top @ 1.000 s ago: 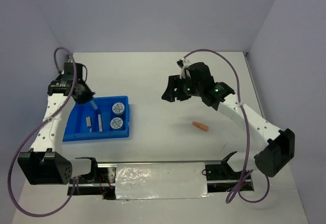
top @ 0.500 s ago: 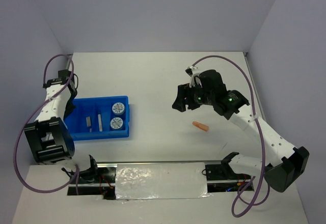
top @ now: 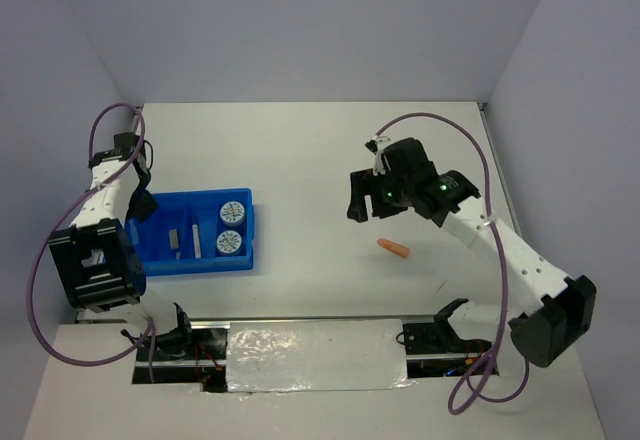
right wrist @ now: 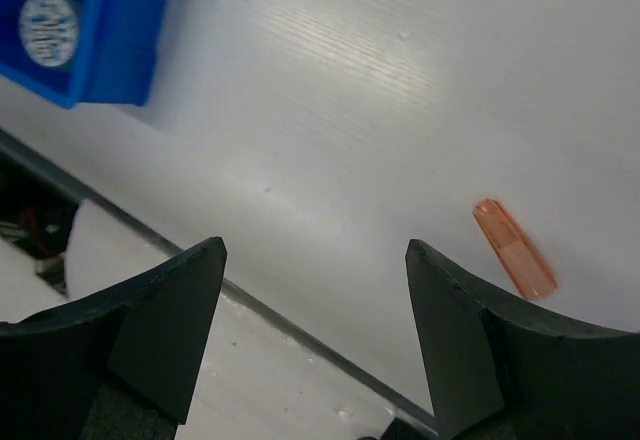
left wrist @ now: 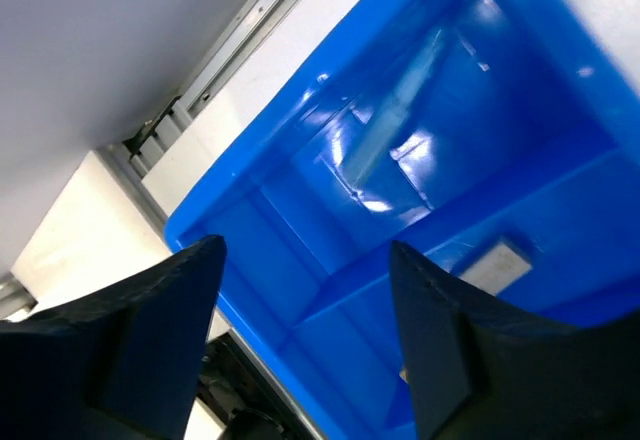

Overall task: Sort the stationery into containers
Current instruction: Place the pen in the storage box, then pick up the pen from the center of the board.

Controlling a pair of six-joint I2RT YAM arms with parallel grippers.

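The bright blue tray (top: 150,250) sits at the left and holds two blue-and-white tape rolls (top: 232,210), small grey blocks (top: 196,242) and a pale blue stick (left wrist: 395,125) in a far compartment. My left gripper (top: 140,206) hangs over the tray's left end, open and empty; in the left wrist view its jaws (left wrist: 305,248) stand apart over the tray's wall (left wrist: 240,290). An orange stick (top: 394,248) lies alone on the white table. My right gripper (top: 361,206) hovers up-left of it, open and empty (right wrist: 315,245), with the orange stick (right wrist: 513,247) just beyond its right finger.
Grey walls close in the table on three sides. A metal rail with a strip of silver tape (top: 315,355) runs along the near edge between the arm bases. The tray's corner with one tape roll (right wrist: 48,20) shows at the top left of the right wrist view.
The left arm swung back from over the tray's middle to its left end, and its jaws have opened. The right gripper dropped slightly toward the orange stick and opened a little wider.
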